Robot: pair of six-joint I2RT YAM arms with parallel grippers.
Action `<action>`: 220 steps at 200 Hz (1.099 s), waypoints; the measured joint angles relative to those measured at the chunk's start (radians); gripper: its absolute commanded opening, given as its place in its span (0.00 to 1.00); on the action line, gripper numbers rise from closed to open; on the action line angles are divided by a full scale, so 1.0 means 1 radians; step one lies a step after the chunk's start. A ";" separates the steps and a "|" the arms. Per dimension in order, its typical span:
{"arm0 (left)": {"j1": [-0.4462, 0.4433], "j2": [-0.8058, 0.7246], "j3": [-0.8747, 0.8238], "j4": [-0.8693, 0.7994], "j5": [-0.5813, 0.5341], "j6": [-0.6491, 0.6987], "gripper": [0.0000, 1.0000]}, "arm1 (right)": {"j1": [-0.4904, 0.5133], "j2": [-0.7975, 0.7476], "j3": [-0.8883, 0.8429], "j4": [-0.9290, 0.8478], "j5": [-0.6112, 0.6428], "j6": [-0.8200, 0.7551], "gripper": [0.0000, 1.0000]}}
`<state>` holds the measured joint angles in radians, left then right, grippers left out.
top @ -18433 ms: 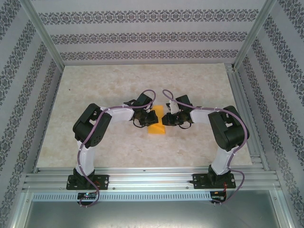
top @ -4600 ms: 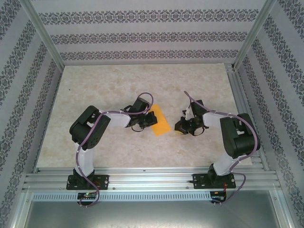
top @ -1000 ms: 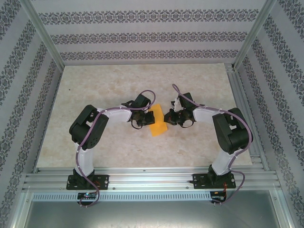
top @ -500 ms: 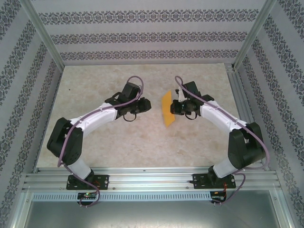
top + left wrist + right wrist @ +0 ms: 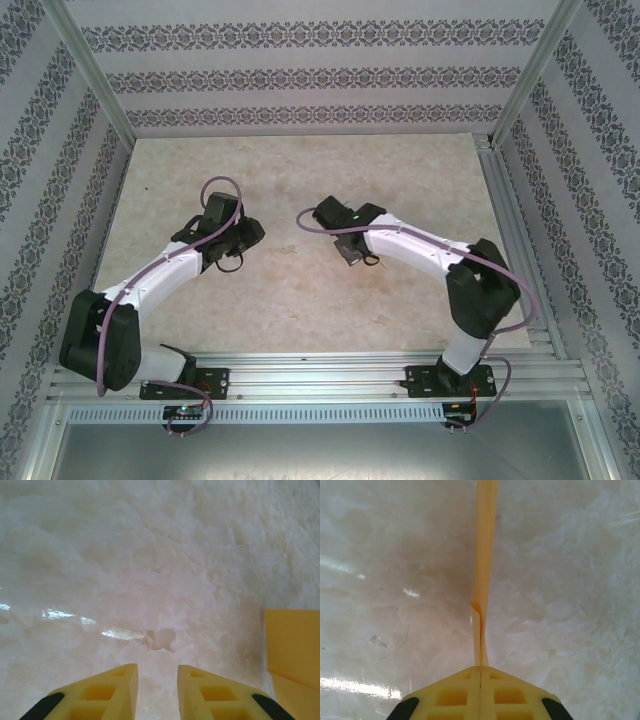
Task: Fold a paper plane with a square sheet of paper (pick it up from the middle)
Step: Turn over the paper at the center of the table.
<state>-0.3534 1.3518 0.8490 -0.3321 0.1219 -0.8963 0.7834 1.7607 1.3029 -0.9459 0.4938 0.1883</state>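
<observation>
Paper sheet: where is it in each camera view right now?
Top external: hidden under the right gripper, mid-table.
Left wrist: paper sheet at the right edge, lower half.
Right wrist: paper sheet centre, edge-on, pinched in the shut jaws.
Shared landmark: the marbled tabletop.

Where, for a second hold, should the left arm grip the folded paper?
Probably the free end of the folded paper, away from the right gripper pinching it. It's a thin flat strip, so come at its edge, jaws closing on both faces.
</observation>
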 measured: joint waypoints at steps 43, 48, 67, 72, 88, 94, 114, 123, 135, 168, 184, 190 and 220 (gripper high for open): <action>0.027 -0.018 -0.002 -0.001 0.000 -0.004 0.29 | 0.128 0.137 0.065 -0.029 -0.026 0.076 0.16; 0.029 -0.018 -0.002 -0.001 0.000 -0.004 0.30 | 0.140 0.145 0.073 -0.026 -0.038 0.083 0.21; 0.033 -0.019 -0.002 -0.002 0.000 -0.005 0.30 | 0.166 0.151 0.084 -0.012 -0.108 0.108 0.27; 0.033 -0.019 -0.002 -0.002 0.000 -0.005 0.30 | 0.167 0.152 0.085 -0.005 -0.133 0.117 0.27; 0.033 -0.019 -0.002 -0.001 0.009 -0.005 0.32 | 0.165 0.151 0.087 0.016 -0.201 0.138 0.31; 0.033 -0.018 -0.002 0.000 0.018 -0.005 0.33 | 0.163 0.145 0.082 0.032 -0.222 0.147 0.32; 0.032 -0.007 -0.002 0.013 0.068 -0.003 0.35 | 0.140 0.058 0.021 0.106 -0.299 0.179 0.33; 0.029 0.012 -0.001 0.032 0.100 -0.003 0.35 | 0.110 -0.011 -0.027 0.143 -0.331 0.200 0.33; 0.013 0.056 0.010 0.048 0.135 -0.001 0.34 | 0.040 -0.118 -0.113 0.212 -0.387 0.233 0.34; -0.131 0.252 0.141 0.052 0.217 0.033 0.24 | -0.252 -0.323 -0.412 0.429 -0.555 0.339 0.36; -0.211 0.352 0.230 0.054 0.254 0.047 0.20 | -0.337 -0.339 -0.528 0.493 -0.634 0.375 0.36; -0.235 0.385 0.262 0.053 0.264 0.054 0.20 | -0.360 -0.339 -0.562 0.510 -0.666 0.388 0.36; -0.317 0.515 0.383 0.042 0.292 0.074 0.15 | -0.433 -0.323 -0.626 0.581 -0.806 0.406 0.36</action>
<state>-0.6708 1.8668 1.2324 -0.2905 0.4141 -0.8223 0.3508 1.4372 0.6773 -0.3645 -0.3119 0.5941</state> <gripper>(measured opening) 0.169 0.357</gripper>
